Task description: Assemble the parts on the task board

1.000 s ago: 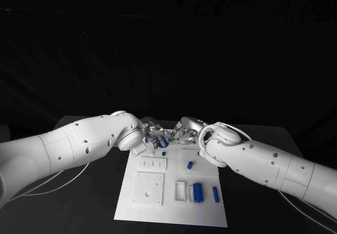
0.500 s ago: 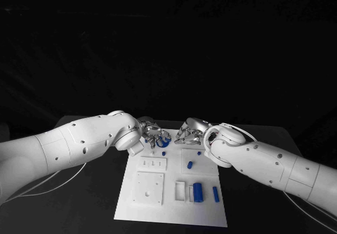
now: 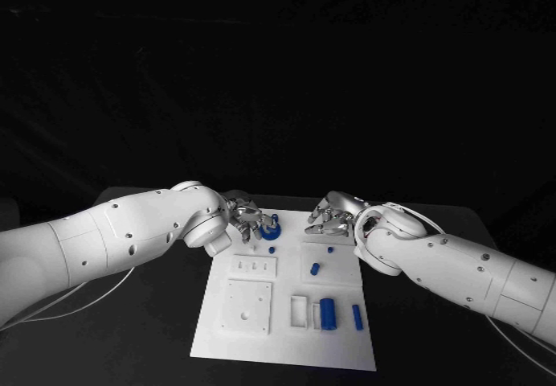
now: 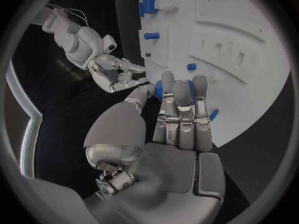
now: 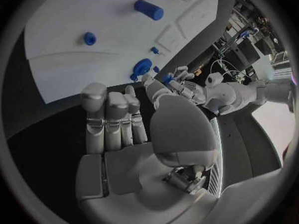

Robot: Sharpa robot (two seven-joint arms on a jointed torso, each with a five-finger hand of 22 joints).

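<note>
Task board [image 3: 238, 342]: plain white. Parts [image 3: 328, 313]: solid blue, incl. round blue piece [image 3: 269, 235] at far edge. Bench [image 3: 151, 338]: black, matte. Arms [image 3: 104, 237]: white w/ dark dots. Left hand [image 3: 248, 220] & right hand [image 3: 328, 219]: silver.

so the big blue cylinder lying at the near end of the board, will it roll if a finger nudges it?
Probably. The blue cylinder lies on its side on the task board, so a sideways nudge would likely roll it; the white block beside it may stop it that way. It looks like rigid plastic, likely light and stiff. Its smooth, round surface may slip in a fingertip pinch.
</note>
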